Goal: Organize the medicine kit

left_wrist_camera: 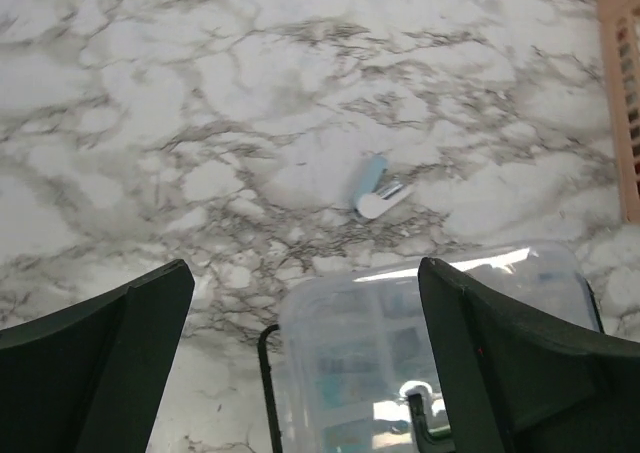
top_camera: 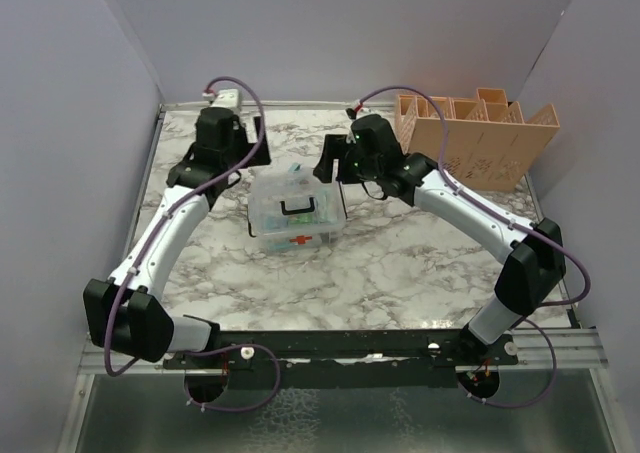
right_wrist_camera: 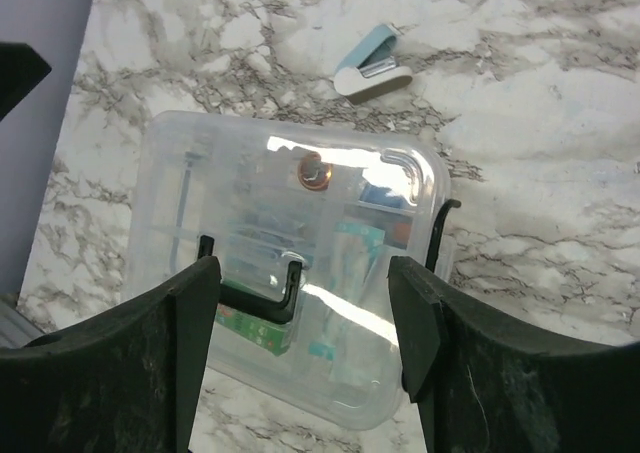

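The white-and-black left arm rises from its base at the near left and reaches far and inward. Its black two-finger left gripper has the jaws spread wide (nothing is between them). The white-and-black right arm bends at the right and reaches left. Its black right gripper also has the jaws apart, holding nothing.

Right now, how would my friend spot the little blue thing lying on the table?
Find the marble table, then the clear, black-handled medicine kit. Close beside it on bare marble lies the little blue thing: pale blue and white, the only loose item outside the kit.
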{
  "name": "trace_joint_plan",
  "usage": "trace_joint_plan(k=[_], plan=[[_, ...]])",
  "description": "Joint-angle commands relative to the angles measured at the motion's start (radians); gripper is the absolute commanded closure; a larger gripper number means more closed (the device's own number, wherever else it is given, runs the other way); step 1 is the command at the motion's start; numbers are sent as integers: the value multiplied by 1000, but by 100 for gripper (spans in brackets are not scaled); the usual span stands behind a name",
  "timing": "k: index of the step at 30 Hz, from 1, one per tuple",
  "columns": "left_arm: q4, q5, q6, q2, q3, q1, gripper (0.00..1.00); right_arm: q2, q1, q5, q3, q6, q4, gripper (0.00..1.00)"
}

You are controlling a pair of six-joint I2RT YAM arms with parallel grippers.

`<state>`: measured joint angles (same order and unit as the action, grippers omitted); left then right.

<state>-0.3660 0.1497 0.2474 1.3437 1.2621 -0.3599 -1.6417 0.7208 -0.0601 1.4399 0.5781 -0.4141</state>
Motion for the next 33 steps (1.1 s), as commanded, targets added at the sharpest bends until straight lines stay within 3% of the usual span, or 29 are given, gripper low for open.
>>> trace_joint_plan(k=[1, 10, 15, 23, 33], plan=[[-51, -163, 189, -65, -85, 190, 1, -19, 6, 114, 96, -86, -21, 31], [-31, -422, 311, -129, -288, 440, 1, -206, 124, 10, 319, -248, -162, 26], [65, -611, 382, -161, -418, 521, 1, -293, 192, -37, 408, -308, -196, 22], [339, -729, 665, -164, -627, 567, 1, -434, 287, -168, 547, -456, -268, 21], [612, -760, 966, -166, -813, 568, 1, -499, 305, -181, 527, -491, -335, 22]])
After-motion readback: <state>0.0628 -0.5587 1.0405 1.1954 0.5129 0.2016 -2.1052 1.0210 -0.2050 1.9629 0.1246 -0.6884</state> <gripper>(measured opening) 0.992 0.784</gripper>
